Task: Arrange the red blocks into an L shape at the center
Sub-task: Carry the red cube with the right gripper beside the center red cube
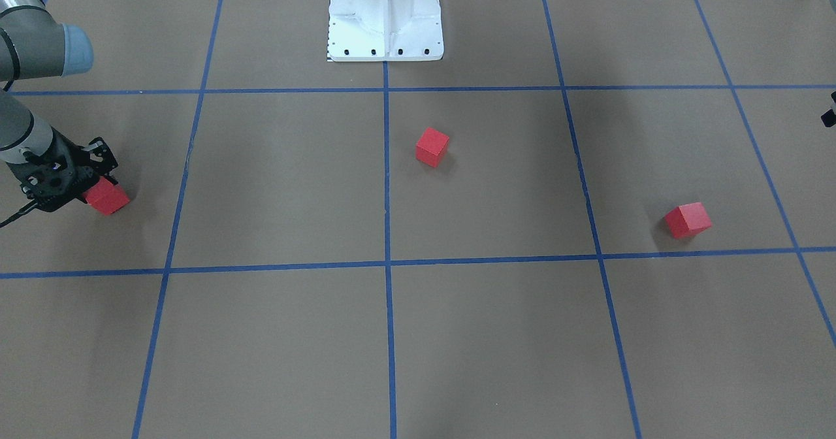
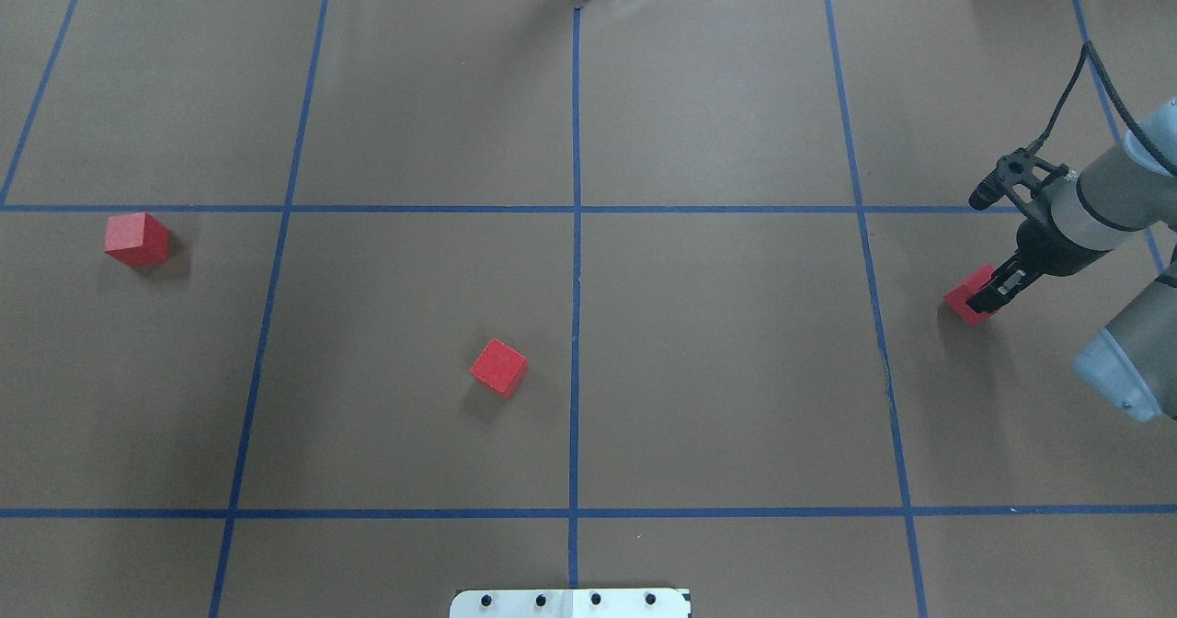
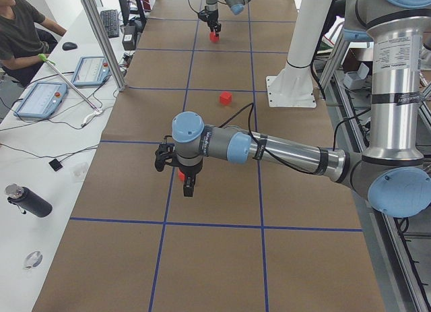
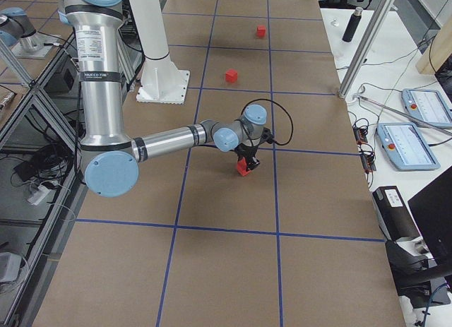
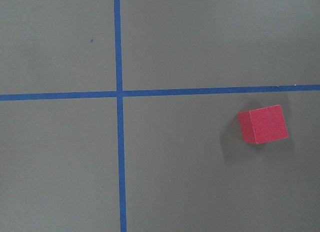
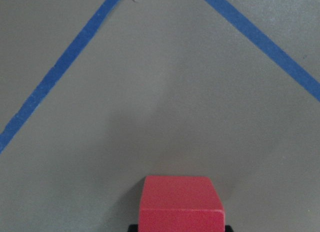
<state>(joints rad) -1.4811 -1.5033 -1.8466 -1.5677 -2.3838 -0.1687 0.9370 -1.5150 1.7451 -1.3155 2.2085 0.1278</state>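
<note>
Three red blocks lie apart on the brown table. One sits just left of the middle blue tape line at the center. One sits far left and shows in the left wrist view. My right gripper is shut on the third block at the far right, low at the table; the right wrist view shows this block between the fingers. My left gripper hangs above the table near the left block; I cannot tell if it is open or shut.
The white robot base plate stands at the near edge on the middle line. An operator sits beside the table's far side with tablets and a metal post.
</note>
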